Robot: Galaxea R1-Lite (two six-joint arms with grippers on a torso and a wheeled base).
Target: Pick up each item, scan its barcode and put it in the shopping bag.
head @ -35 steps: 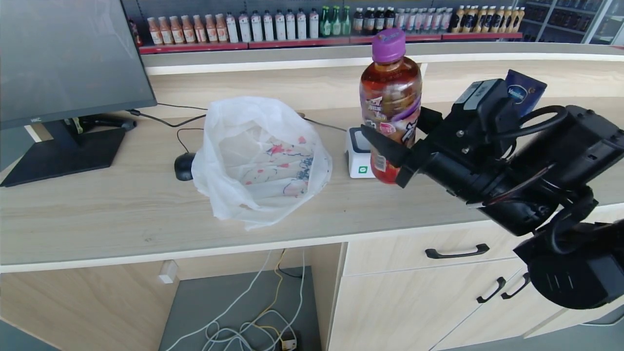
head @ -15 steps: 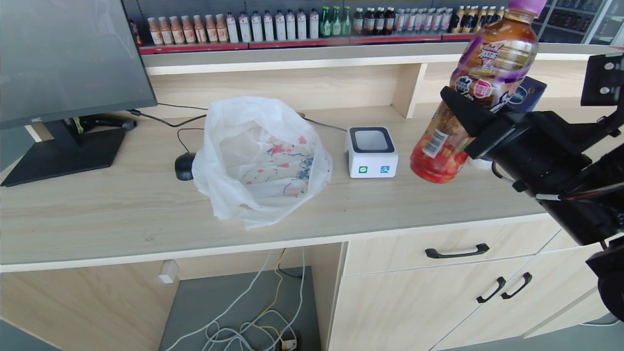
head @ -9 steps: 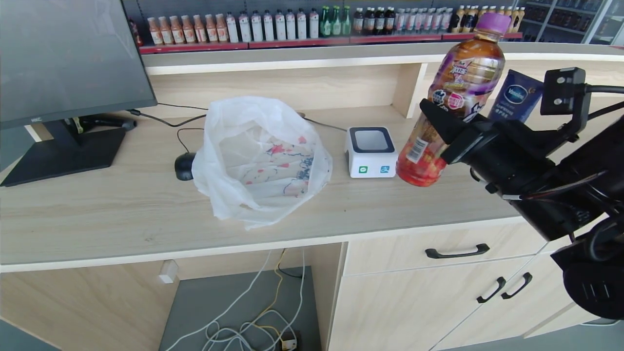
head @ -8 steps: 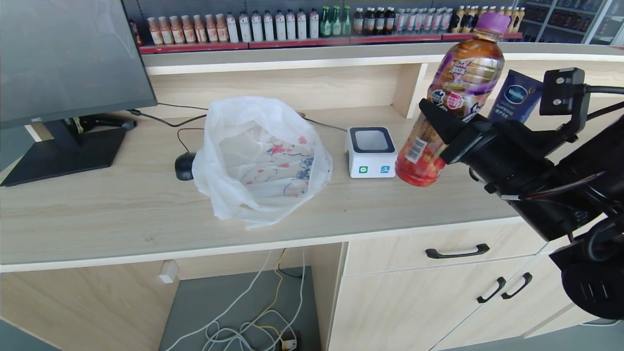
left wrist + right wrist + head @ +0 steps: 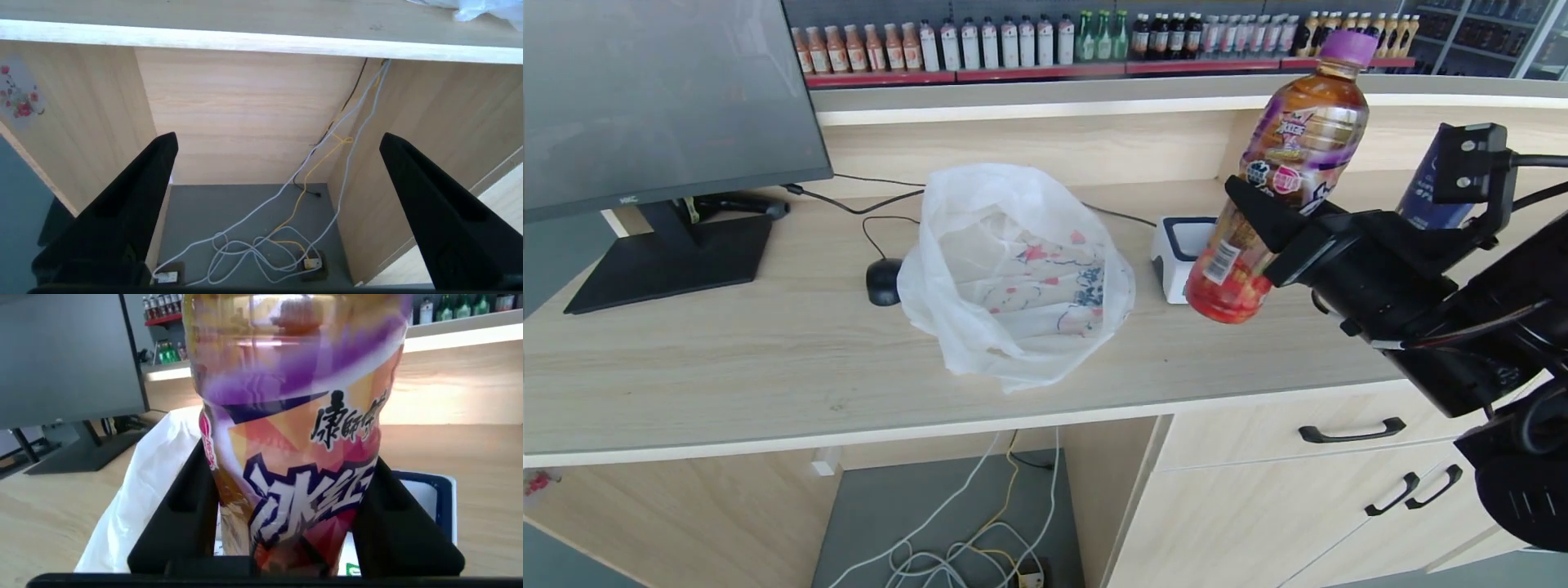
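By the scanner (image 5: 1174, 255) — bottle (image 5: 1294, 139) tilted, clamped in right gripper (image 5: 1259, 229) | bag (image 5: 1013, 269) open, left of scanner | left gripper (image 5: 278, 204) spread, in front of counter (image 5: 245, 37).

One purple-capped bottle (image 5: 1298, 135), one shopping bag (image 5: 1013, 269), one scanner (image 5: 1174, 255), one mouse (image 5: 883, 281).

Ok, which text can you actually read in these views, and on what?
Bottle label: large characters, cut off partway; no whole reading.
Barcode on it: digits too small.
Monitor bezel logo: too small.
Shelf bottles: labels too small.
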